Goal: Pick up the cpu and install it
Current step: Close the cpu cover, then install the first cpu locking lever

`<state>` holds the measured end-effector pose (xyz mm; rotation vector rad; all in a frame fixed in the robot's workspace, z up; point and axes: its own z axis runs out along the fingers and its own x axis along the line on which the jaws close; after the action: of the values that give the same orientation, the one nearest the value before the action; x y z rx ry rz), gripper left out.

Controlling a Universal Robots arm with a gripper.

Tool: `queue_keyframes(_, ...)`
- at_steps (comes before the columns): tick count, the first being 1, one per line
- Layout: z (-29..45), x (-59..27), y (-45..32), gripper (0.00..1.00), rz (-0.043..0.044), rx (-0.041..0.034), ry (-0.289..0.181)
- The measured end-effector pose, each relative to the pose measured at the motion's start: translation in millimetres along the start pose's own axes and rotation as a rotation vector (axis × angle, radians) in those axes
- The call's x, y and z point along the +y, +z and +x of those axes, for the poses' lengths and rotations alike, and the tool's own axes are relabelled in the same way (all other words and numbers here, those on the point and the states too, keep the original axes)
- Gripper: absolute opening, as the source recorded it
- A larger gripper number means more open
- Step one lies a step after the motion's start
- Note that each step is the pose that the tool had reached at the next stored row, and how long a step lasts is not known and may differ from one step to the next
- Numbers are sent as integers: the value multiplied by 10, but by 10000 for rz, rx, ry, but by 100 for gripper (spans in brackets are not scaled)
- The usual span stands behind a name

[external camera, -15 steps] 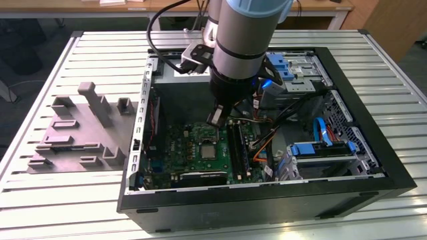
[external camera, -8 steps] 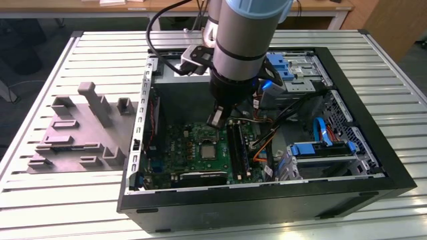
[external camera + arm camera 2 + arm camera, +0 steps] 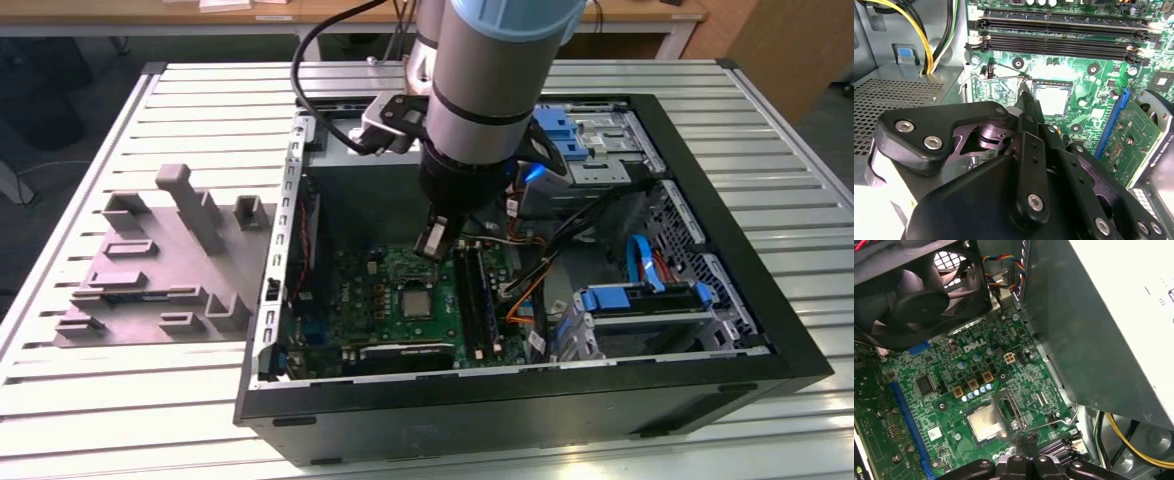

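End effector (image 3: 1026, 102) fingers pressed together, holding nothing, poised just above green motherboard (image 3: 944, 390) beside socket. Cpu (image 3: 985, 422) lies flat in socket, load frame open. Keep descent vertical, slow, clear of retention lever.

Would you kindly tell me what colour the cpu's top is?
Pale silver-beige, best seen in the first wrist view, where the cpu lies on the green motherboard.

I see open room right over the cpu (image 3: 985, 422), but the black fan (image 3: 919, 295), the grey metal box (image 3: 1094, 325) and the memory slots (image 3: 1059, 37) crowd around it.
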<state>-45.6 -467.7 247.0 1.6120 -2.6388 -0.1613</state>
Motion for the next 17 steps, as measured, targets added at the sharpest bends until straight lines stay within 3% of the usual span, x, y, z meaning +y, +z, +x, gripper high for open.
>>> queue_keyframes(17,32,-12,-1,11,-1,0,-24)
